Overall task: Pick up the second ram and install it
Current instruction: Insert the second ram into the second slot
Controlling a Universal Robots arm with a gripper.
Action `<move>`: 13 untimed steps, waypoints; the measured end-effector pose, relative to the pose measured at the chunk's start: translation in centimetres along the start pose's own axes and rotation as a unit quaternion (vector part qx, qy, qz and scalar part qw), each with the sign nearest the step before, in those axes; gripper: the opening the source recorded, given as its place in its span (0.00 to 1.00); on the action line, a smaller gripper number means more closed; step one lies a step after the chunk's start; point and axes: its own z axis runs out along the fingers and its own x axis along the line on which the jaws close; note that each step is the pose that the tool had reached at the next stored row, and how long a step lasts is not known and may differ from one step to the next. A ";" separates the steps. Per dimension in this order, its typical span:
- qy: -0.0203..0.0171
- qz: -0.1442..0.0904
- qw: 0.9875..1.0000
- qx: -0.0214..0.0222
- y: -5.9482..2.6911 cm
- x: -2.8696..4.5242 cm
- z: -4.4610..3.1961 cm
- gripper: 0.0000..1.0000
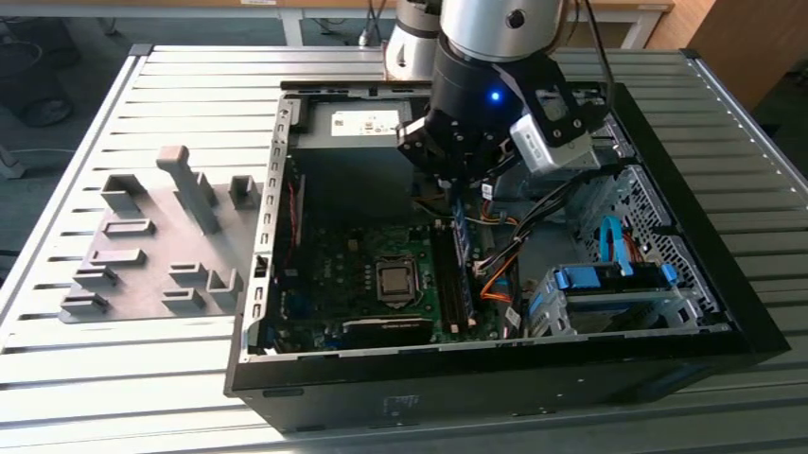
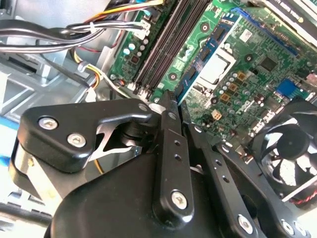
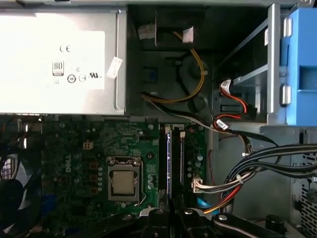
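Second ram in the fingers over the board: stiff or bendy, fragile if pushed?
Probably stiff: the second ram is a flat circuit board, with no sag visible in the exterior view. Likely light, being so thin. Probably fragile to sideways force: gripped between the fingers on edge, it could twist or crack.

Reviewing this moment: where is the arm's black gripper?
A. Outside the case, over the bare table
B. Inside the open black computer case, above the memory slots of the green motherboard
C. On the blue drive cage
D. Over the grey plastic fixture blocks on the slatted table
B: in the exterior view the black gripper is down inside the open black computer case, and in the first wrist view the long memory slots of the green motherboard lie directly ahead of it.
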 end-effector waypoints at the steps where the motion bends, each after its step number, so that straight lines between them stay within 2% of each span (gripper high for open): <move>1: 0.002 0.000 1.000 0.000 -0.16 0.00 0.14 0.14; 4: 0.006 -0.002 1.000 0.000 -0.37 -0.03 0.63 0.14; 9: 0.007 -0.012 1.000 0.000 -0.37 -0.27 1.44 0.14; 13: 0.007 0.001 1.000 0.000 -0.36 -0.37 2.14 0.14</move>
